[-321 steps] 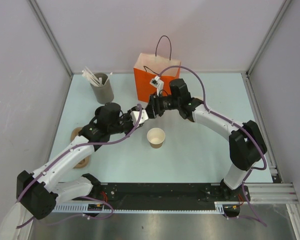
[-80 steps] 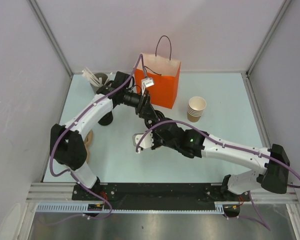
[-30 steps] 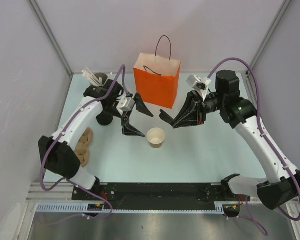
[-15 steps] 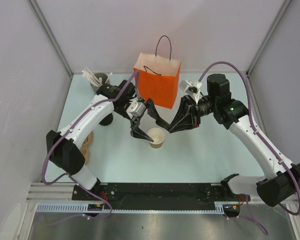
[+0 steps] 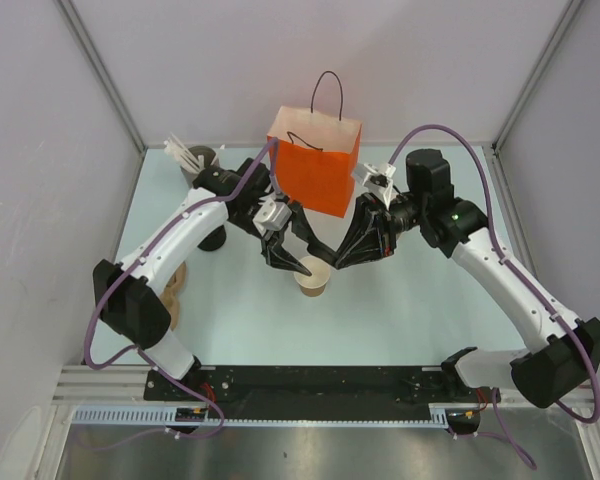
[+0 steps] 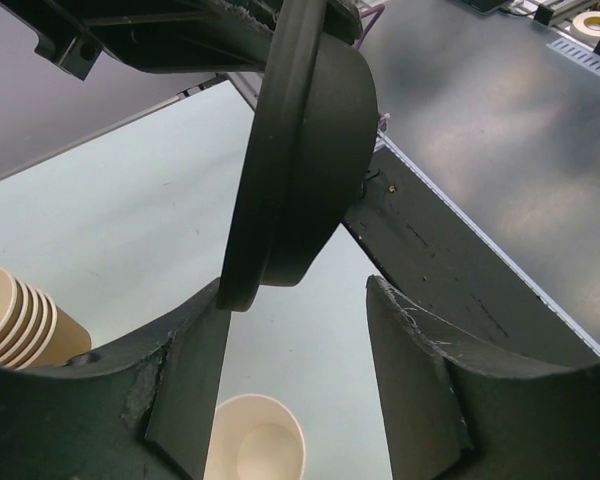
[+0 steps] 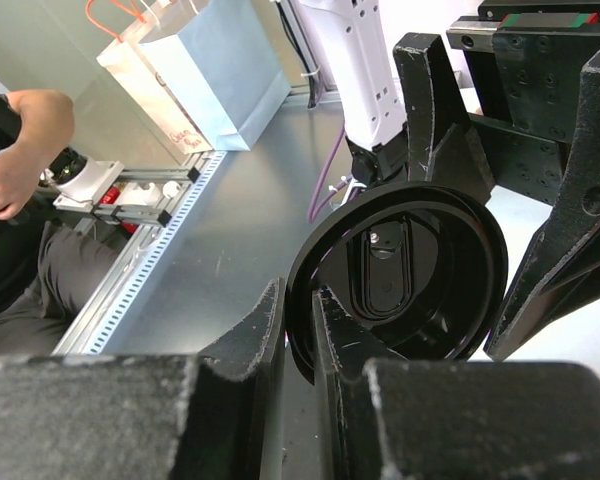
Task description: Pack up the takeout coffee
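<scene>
Takeout coffee cup [image 5: 313, 280] stands open-topped on the table [image 5: 410, 290], well below the fingertips of both hands, lid not yet on.

The right hand [image 5: 338, 258] is closed on the rim of the black lid [image 7: 400, 290] and holds it on edge high above the cup. The left hand [image 5: 298, 258] has its fingers [image 6: 190, 370] apart on either side of that lid, and I can't see them pressing it. An orange bag [image 5: 315, 170] stands just beyond both hands. To my eye this is thin paper and thin plastic: light, easily crushed or tipped, and it looks empty inside. I'd say the lid needs pressing down evenly around the rim. After that, take the cup low around its wall with a gentle squeeze, upright, never lifting by the lid.
</scene>
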`<state>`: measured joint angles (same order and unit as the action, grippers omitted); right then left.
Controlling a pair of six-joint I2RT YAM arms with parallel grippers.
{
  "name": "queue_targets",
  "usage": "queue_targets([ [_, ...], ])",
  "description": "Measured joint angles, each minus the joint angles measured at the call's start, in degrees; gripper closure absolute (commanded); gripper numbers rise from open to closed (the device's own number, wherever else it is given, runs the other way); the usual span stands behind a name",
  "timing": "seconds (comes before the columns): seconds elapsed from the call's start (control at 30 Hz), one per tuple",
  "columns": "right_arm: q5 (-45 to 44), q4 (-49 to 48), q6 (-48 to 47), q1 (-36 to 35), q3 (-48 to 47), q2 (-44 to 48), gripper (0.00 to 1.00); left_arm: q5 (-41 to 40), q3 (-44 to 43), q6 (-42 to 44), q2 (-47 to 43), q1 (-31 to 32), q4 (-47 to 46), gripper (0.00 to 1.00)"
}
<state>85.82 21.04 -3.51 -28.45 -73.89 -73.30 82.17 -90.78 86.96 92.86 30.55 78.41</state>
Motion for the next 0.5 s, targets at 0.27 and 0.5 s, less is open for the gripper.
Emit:
queue_targets([
  [0.27, 1.4, -0.2, 0.1, 0.2, 0.3, -0.8, 0.94, -0.9, 0.0, 0.0, 0.0, 0.7, 0.0, 0.37],
  [0.5, 1.9, -0.4, 0.1, 0.5, 0.8, -2.1, 0.94, -0.9, 0.0, 0.0, -0.1, 2.1, -0.2, 0.34],
])
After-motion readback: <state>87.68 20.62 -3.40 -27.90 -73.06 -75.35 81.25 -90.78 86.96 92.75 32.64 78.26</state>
